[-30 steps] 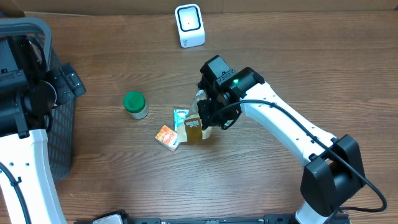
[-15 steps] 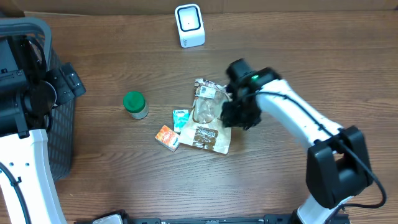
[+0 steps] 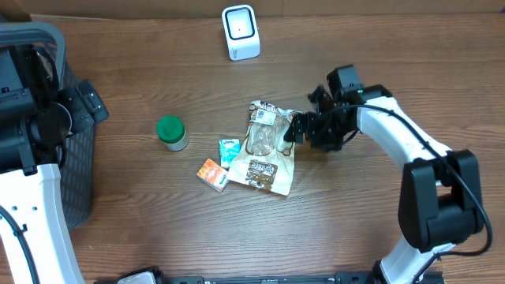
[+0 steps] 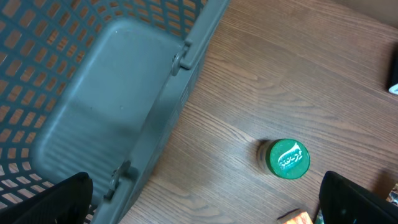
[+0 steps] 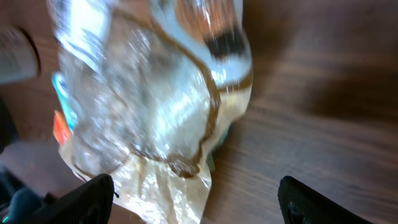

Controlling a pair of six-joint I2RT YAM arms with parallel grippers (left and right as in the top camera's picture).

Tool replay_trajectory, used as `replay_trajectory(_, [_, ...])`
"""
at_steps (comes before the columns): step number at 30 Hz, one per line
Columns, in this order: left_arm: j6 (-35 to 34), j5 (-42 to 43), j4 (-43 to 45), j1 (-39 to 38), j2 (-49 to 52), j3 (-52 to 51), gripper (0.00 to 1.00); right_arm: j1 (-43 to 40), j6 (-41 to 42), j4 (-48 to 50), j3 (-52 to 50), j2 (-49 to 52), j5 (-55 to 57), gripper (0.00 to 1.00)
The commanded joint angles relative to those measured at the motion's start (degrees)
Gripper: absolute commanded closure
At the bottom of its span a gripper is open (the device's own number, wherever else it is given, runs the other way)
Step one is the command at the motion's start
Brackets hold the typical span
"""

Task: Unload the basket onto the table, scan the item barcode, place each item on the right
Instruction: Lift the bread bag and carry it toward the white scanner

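Your right fingers (image 5: 311, 205) stood spread wide, pinching nothing, just off the right edge of the clear bag (image 3: 267, 148). The bag lay flat near the middle of the surface (image 3: 339, 229). A small teal carton (image 3: 230, 150) and an orange packet (image 3: 211, 174) sat against its left side, with a green-lidded jar (image 3: 171, 132) further left. The white scanner (image 3: 241, 31) stood well apart at the far edge. Your left fingers (image 4: 357, 202) were spread too, empty, above the rim of the grey basket (image 4: 93, 93).

Clear bag (image 3: 267, 150) with brown trim, green-lidded jar (image 3: 170, 131), orange packet (image 3: 211, 174), white scanner (image 3: 241, 31), grey lattice basket (image 4: 112, 106), brown wood-grain table (image 3: 158, 237).
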Motion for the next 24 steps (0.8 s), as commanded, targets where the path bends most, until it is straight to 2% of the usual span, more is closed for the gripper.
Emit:
replay_trajectory(1, [-0.59,0.22,0.07,0.26,-0.66,0.68,0.00,-0.11,-0.90,0.28,-2.82,2.08,-4.15,0.14])
replay_trajectory(8, [-0.59,0.22,0.07,0.26,-0.66,0.68,0.01,0.26,-0.07,9.79,-8.44,3.63,-15.76,0.14])
replay_trajectory(14, [-0.59,0.22,0.07,0.26,-0.66,0.68,0.00,3.76,9.92,21.55,-12.44,3.63,-18.36,0.10])
replay_trajectory(19, [-0.59,0.22,0.07,0.26,-0.66,0.68,0.00,7.61,24.74,33.05,-16.63,3.65,-14.45,0.11])
replay_trajectory(22, [-0.59,0.22,0.07,0.26,-0.66,0.68,0.00,8.59,29.86,37.53,-18.25,3.67,-11.87,0.14])
replay_trajectory(24, [-0.59,0.22,0.07,0.26,-0.66,0.68,0.00,8.66,30.29,39.17,-18.49,3.67,-10.73,0.21])
